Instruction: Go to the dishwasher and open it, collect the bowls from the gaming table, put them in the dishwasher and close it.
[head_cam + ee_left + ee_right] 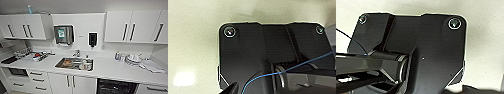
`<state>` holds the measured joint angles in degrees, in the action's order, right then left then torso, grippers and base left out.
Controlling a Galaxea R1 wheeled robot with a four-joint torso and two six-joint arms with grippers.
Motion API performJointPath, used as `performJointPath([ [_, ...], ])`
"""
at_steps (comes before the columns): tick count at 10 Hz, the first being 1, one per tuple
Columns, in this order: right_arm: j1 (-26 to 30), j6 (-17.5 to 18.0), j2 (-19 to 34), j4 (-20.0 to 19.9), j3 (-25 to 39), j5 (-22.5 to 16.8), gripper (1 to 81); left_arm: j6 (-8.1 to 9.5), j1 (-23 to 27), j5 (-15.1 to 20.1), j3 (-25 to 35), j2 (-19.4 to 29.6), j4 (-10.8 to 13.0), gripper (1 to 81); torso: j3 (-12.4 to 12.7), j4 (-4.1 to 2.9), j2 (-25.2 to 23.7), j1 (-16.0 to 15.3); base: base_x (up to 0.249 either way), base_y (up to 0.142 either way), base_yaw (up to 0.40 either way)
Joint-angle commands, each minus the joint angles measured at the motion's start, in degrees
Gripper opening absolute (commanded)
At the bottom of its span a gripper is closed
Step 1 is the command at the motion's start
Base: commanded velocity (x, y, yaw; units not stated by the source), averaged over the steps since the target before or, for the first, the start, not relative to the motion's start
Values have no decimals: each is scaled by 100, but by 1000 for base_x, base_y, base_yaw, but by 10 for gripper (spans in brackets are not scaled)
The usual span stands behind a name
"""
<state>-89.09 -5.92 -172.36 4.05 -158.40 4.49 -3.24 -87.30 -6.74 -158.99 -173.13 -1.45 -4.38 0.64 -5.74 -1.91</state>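
White kitchenette counter mid-frame, dishwasher shut, front black, lower right; easily clipped driving closer. Claw states: cannot tell.

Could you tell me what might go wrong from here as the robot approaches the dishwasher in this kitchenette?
The dishwasher sits under the counter right of the sink, its black front showing, so it looks closed; once its door is down below the frame, the base could strike it.

Stacked dishes and a bottle sit on the counter above it; an arm raised there could knock them.

The white drawers have similar bar handles, so grabbing the wrong one seems possible.
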Motion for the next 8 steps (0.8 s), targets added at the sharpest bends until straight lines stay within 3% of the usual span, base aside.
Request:
performJointPath([
  [1, 290, 4, 15, -27, -23, -317, 811, -54, 252, 243, -9, 41, 31, 811, 0, 0, 0, 0, 0, 0, 351],
  [8, 299, -5, -38, -27, -40, -317, 811, -80, 261, 68, -1, 6, 57, 811, 0, 0, 0, 0, 0, 0, 352],
])
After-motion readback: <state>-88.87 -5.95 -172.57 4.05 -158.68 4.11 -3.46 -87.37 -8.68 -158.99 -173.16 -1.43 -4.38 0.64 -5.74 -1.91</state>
